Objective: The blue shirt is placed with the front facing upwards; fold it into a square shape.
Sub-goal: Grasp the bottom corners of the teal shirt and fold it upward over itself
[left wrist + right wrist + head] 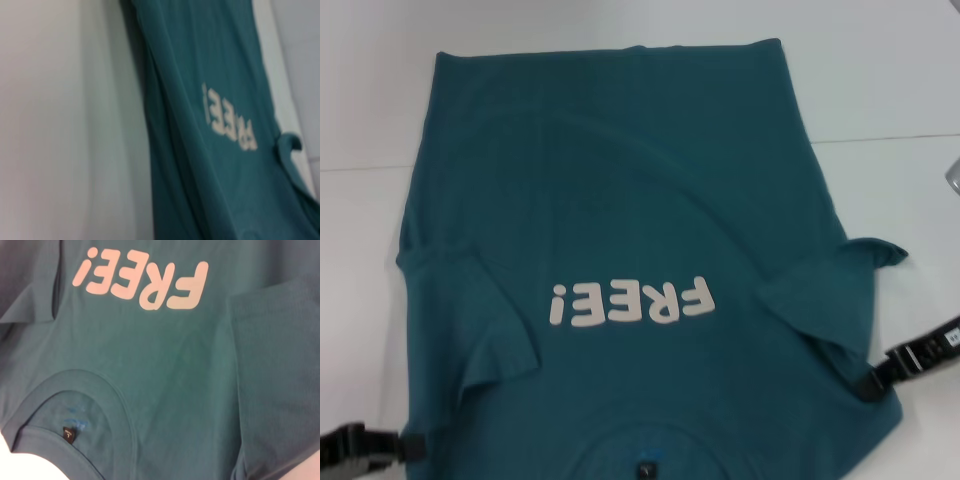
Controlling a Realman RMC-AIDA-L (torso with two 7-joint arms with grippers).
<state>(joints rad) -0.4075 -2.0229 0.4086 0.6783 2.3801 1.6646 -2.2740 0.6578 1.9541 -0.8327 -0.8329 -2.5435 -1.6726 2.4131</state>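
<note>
The blue shirt lies front up on the white table, with the collar at the near edge and the hem far away. The white "FREE!" lettering reads upside down. Both short sleeves are folded inward onto the body, one at the left and one at the right. My left gripper is at the shirt's near left shoulder edge. My right gripper is at the near right shoulder edge. The right wrist view shows the shirt, its collar and the black label. The left wrist view shows the shirt from the side.
The white table extends on both sides of the shirt and beyond the hem. A seam line in the table runs across behind. A small grey object sits at the far right edge of the head view.
</note>
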